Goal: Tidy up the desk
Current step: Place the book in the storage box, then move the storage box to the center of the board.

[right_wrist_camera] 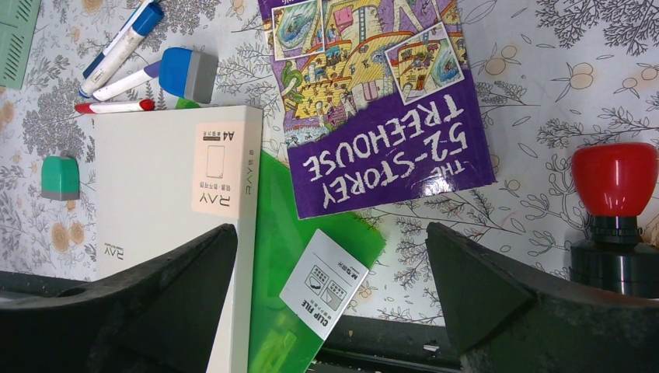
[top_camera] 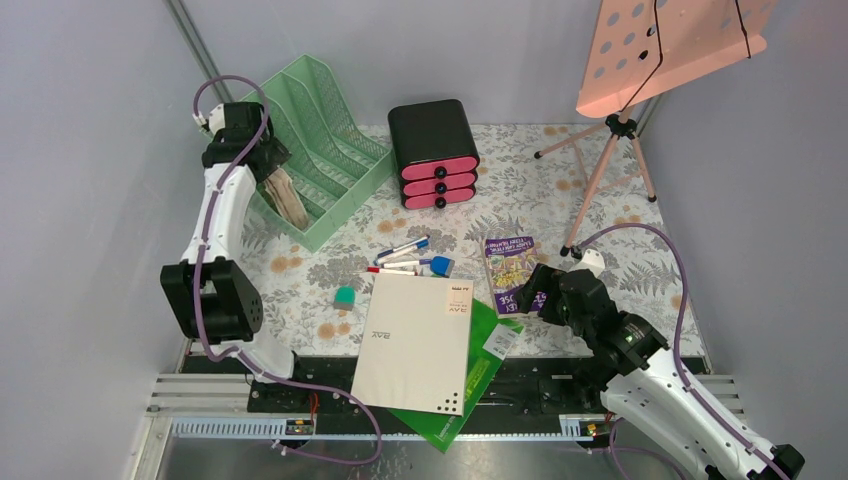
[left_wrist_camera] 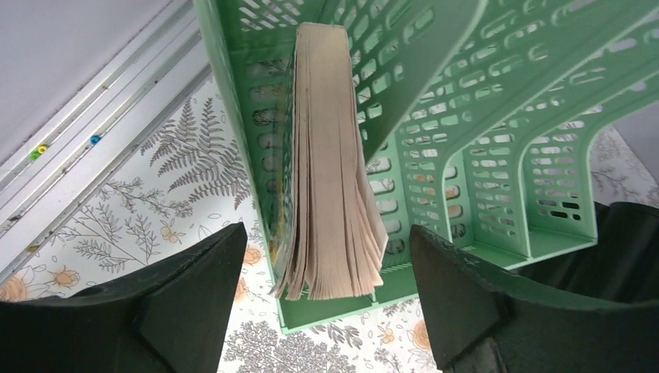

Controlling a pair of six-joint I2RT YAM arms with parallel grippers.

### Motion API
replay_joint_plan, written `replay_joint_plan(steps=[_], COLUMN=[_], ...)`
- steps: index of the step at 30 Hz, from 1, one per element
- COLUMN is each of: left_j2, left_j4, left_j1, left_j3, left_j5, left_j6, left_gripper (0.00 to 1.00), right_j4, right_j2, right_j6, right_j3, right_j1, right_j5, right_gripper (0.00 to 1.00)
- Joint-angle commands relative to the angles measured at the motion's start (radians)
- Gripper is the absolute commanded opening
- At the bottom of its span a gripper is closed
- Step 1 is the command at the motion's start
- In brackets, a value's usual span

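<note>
While the worn book with tan pages [left_wrist_camera: 330, 155] stood on its edge in the first slot of the mint-green plastic file rack [left_wrist_camera: 482, 148], the left jaws were wide open. One jaw sat on each side of the book, and neither touched it. I think the step of putting that book away was as good as done. Next, the left arm [top_camera: 215, 215] would need to pull straight back from the rack without bumping the book, because its loose pages fanned out at the near end.

The desk surface [top_camera: 530, 180], a big flat top under a pale cloth with grey ferns and orange flowers, had many things lying loose in the middle. There were a few marker pens [top_camera: 405, 250], a small green block [top_camera: 344, 296] and a flat white box of paper [right_wrist_camera: 171, 233]. A bright green clip file [right_wrist_camera: 284, 256] lay partly under the box.

The right jaws were wide open too and held nothing. They hung over a purple paperback book [right_wrist_camera: 381, 101] lying flat on the cloth, with one corner right at the green file. I think this book was the next thing to tidy. It lay thin and flat, so the jaws would have to come down low at one edge to get hold of it.
</note>
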Motion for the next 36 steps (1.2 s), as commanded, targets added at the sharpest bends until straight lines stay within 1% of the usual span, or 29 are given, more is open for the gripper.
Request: replay_joint_plan(steps=[1, 7, 10, 13, 18, 21, 24, 27, 32, 36], left_j2=[-0.109, -0.244, -0.323, -0.406, -0.500, -0.538, -0.537, -0.500, -0.395, -0.326], left_j4=[0.057, 0.081, 0.121, 0.144, 0.127, 0.154, 0.179, 0.190, 0.201, 0.251], left_j1=[0.004, 0.005, 0.005, 0.005, 0.006, 0.006, 0.006, 0.007, 0.006, 0.007], left_j3=[0.001, -0.096, -0.168, -0.260, -0.412, -0.513, -0.584, -0.611, -0.608, -0.604], left_j5=[0.075, 0.143, 0.221, 0.268, 0.286, 0.288, 0.305, 0.322, 0.314, 0.306], left_j6=[0.011, 0.018, 0.050, 0.047, 0.030, 0.004, -0.012, -0.031, -0.071, -0.090], left_gripper=[0.79, 0.80, 0.80, 0.80, 0.80, 0.79, 0.79, 0.78, 0.75, 0.72], right_j4=[0.027, 0.026, 0.022, 0.021, 0.022, 0.022, 0.023, 0.023, 0.025, 0.022], right_j2=[-0.004, -0.002, -0.002, -0.003, -0.002, 0.000, 0.004, 0.009, 0.013, 0.007], right_j6=[0.001, -0.001, -0.004, -0.003, 0.002, 0.003, -0.004, -0.006, -0.007, 0.003], right_j3=[0.013, 0.013, 0.015, 0.015, 0.015, 0.013, 0.017, 0.018, 0.018, 0.013], right_j1=[-0.002, -0.002, -0.003, -0.003, -0.003, -0.002, -0.003, -0.002, -0.003, -0.003], right_j5=[0.019, 0.018, 0.017, 0.016, 0.016, 0.015, 0.016, 0.012, 0.011, 0.008], right_gripper=[0.99, 0.99, 0.99, 0.99, 0.99, 0.99, 0.99, 0.99, 0.99, 0.99])
